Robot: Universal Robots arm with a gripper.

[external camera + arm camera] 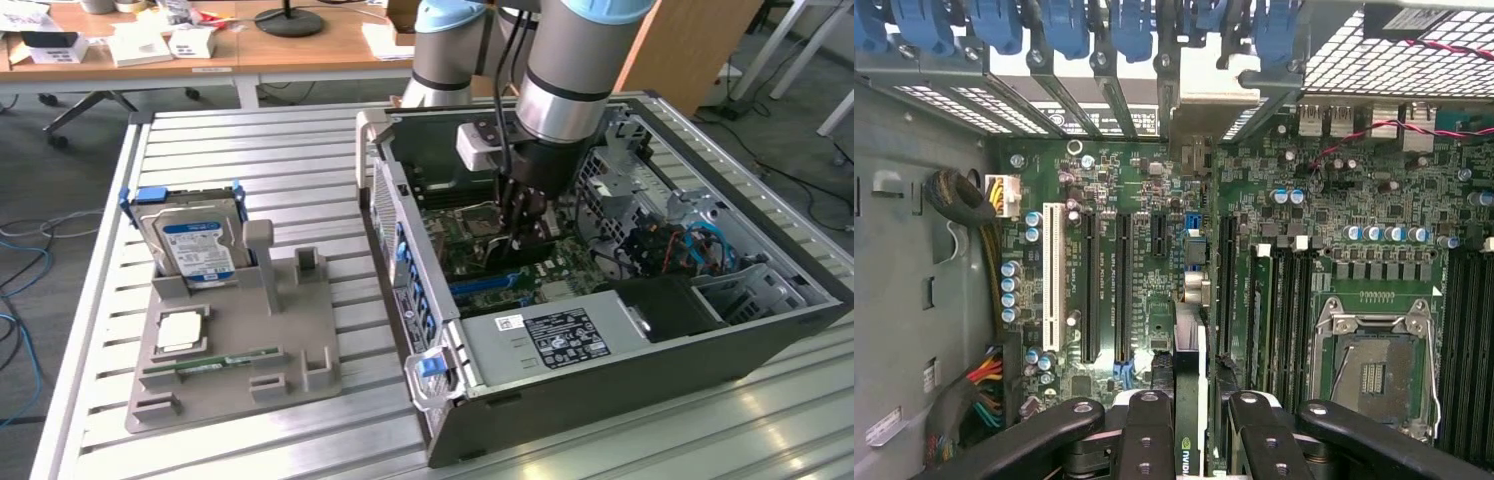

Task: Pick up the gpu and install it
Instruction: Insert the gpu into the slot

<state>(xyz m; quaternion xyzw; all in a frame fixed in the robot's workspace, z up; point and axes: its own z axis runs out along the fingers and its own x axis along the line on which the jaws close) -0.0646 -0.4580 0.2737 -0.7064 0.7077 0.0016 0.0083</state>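
Your gripper [527, 232] sat inside open pc case [747, 330], clamped on gpu [1187, 350]; card edge-on over motherboard [1104, 170] slots, contact unclear. Case lay on slatted aluminium table [267, 150]; grey fixture [227, 360] with hard drive [198, 245] at exterior view's left. Wooden desk [320, 50] behind, cables [24, 240] on floor

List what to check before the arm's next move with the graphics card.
1. Graphics card gripped in the pincer: ok.
2. Pincer inside the open computer case, above the motherboard: ok.
3. Long black slot empty: ok.
4. Card edge lined up with a slot: cannot tell, the card is seen edge-on.
5. Cable bundle apart from the card: ok.
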